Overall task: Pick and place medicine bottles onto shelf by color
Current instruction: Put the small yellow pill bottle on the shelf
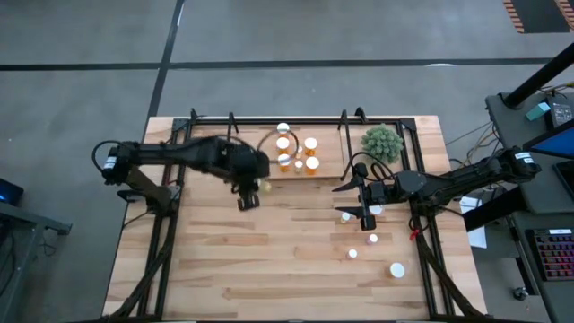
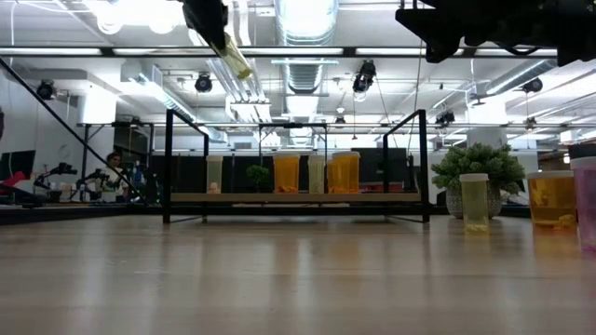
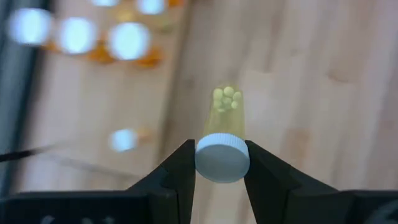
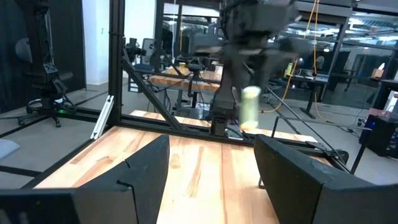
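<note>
— What's the surface like?
— A wooden tabletop point(image 1: 269, 260) in a workshop hall, with the shelf point(image 1: 327, 157) at its far edge holding orange medicine bottles point(image 1: 310, 164). A green spiky plant point(image 1: 383, 142) stands beside it.
— And the grippers?
— The left gripper point(image 3: 222, 163) is raised above the table near the shelf, clamped on the white cap of a yellowish bottle point(image 3: 227, 109). The right gripper point(image 1: 368, 213) hangs empty, jaws apart, among loose white-capped bottles point(image 1: 395, 269).
— Anything unclear?
— The shelf blurs in the left wrist view.

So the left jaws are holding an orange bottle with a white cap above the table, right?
Not orange. The left wrist view shows the left gripper clamped on the white cap of a pale yellow-green pill bottle; it is held above the wooden table.
</note>
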Motion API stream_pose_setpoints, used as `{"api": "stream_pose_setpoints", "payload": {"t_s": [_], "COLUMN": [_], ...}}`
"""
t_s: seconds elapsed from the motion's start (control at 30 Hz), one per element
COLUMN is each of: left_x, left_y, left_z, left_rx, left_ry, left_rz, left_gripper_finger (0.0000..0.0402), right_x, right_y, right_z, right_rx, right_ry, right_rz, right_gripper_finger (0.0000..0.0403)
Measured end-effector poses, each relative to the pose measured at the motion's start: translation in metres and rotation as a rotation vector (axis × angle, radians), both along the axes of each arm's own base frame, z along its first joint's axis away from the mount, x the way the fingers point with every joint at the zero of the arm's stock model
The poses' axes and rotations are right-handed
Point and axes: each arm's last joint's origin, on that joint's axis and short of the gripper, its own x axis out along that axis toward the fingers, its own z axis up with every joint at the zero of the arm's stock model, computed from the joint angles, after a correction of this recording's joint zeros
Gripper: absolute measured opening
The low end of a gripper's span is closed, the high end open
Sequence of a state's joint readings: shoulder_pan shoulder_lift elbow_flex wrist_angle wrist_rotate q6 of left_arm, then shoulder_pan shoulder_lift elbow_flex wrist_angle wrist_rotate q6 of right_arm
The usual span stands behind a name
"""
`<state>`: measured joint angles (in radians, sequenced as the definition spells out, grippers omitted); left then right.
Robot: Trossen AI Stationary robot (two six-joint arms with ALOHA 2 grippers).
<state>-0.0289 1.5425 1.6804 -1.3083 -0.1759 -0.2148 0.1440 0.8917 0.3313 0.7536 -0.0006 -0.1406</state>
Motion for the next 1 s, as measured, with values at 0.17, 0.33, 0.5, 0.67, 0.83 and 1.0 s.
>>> {"api": "stream_pose_setpoints", "payload": {"t_s": [0.17,0.33,0.5,0.67,0.83,1.0], "left_x": [-0.005,0.003,0.029,0.052,0.066,0.073], "left_y": [0.022,0.048,0.074,0.095,0.109,0.111], "left_z": [0.022,0.012,-0.024,-0.063,-0.091,-0.105], "left_rx": [0.115,0.167,0.170,0.156,0.143,0.135], "left_ry": [-0.031,0.041,0.208,0.359,0.432,0.471], "left_rz": [0.012,-0.001,-0.029,-0.089,-0.103,-0.129], "left_gripper_finger": [0.0096,0.0096,0.0096,0.0096,0.0096,0.0096], "right_x": [0.000,0.000,0.000,0.000,0.000,0.000], "right_y": [0.000,0.000,0.000,0.000,0.000,0.000], "right_z": [0.000,0.000,0.000,-0.002,-0.002,-0.002], "right_rx": [0.000,0.000,0.003,0.009,0.009,0.012], "right_ry": [0.000,0.000,0.002,0.020,0.021,0.026], "right_rz": [-0.001,-0.001,-0.001,-0.001,-0.001,-0.001], "right_gripper_finger": [0.0226,0.0226,0.0226,0.0226,0.0226,0.0226]}}
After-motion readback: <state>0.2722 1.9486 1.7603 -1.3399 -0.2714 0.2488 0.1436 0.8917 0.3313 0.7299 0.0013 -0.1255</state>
